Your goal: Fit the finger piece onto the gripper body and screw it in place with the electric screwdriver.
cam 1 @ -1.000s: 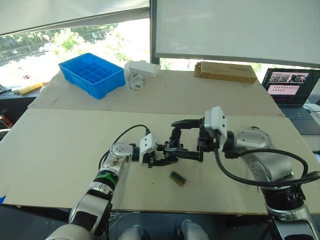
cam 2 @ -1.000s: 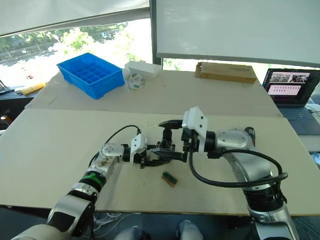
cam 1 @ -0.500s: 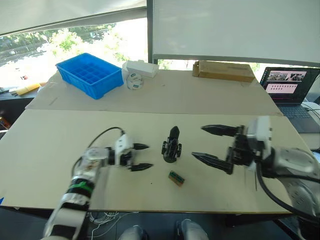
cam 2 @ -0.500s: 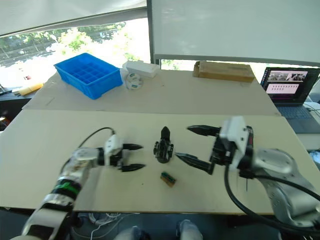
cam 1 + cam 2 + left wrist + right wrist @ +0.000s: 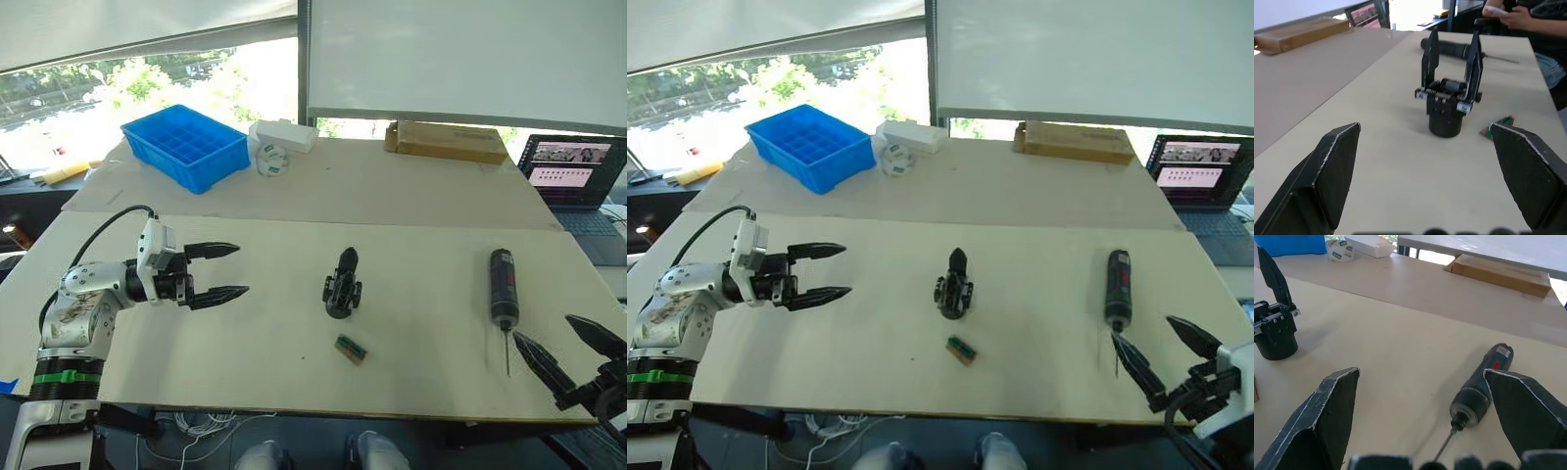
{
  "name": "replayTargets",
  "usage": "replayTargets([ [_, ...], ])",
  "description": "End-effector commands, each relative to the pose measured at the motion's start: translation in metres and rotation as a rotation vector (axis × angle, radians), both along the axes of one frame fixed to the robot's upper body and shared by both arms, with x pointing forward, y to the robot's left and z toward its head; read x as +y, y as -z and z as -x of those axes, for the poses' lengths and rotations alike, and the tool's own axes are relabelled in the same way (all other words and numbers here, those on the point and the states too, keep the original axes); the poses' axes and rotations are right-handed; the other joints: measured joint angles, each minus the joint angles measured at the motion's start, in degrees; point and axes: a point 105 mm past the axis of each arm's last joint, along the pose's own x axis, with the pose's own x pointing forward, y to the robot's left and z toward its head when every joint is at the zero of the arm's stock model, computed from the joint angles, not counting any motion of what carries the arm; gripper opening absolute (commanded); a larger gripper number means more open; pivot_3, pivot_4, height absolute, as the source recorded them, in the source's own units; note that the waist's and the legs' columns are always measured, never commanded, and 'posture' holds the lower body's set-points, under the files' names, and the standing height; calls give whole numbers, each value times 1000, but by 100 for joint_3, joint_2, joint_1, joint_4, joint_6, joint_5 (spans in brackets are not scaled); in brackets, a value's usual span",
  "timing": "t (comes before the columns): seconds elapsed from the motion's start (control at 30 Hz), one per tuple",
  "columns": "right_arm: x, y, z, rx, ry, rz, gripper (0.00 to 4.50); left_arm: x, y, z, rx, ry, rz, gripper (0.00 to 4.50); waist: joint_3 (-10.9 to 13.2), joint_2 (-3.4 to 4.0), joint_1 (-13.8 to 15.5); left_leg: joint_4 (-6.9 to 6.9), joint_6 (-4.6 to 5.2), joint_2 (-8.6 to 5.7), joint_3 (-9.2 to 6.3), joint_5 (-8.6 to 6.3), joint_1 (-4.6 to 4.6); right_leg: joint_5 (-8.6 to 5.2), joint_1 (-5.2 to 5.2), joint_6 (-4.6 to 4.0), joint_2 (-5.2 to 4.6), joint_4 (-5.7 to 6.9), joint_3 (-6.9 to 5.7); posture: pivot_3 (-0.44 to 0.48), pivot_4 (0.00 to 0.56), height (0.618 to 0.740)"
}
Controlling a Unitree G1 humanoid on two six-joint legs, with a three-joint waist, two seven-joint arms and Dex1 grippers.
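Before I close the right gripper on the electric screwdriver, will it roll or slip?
The electric screwdriver lies flat on the table; its round barrel probably rolls if nudged sideways. The smooth body looks rigid, perhaps slippery. Its thin bit could bend, so grip the barrel.

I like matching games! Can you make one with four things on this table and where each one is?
Things:
1. gripper body
2. electric screwdriver
3. blue tray
4. cardboard box

Places:
A. far left of the table
B. lying flat near the right gripper
C. standing in the middle
D. far right, near the laptop

Pairs: 1-C, 2-B, 3-A, 4-D
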Motion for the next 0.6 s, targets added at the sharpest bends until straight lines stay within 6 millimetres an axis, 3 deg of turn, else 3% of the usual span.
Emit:
replayTargets([
  [0.03, -18, -4, -7, 25, 68, 3, 4500, -16, -11, 8, -38, 58, 21, 4454, 0, 0, -5, -1, 0, 0, 1, 0, 2, 0, 0, -2, 0, 0, 3, 0, 150, 740],
  [0.27, -60, 1, -53, 306, 193, -64, 4500, -40, -26, 16, -97, 125, 61, 4454, 2, 2, -10, -6, 1, -2, 6, 1, 6, 27, -3, -59, -2, 2, 42, 0, 150, 740],
  [0.47, -67, 9, -85, 571, 201, -104, 4500, -55, -28, 26, -45, 211, 77, 4454, 6, 8, 25, -29, -5, -7, 8, 8, 8, 23, -5, -69, 12, -5, 41, 0, 150, 740],
  [0.6, -70, 14, -108, 627, 232, -178, 4500, -59, -24, 29, -31, 222, 82, 4454, 7, 7, 25, -29, -7, -6, 7, 9, 7, 22, -3, -67, 22, -9, 38, 0, 150, 740],
])
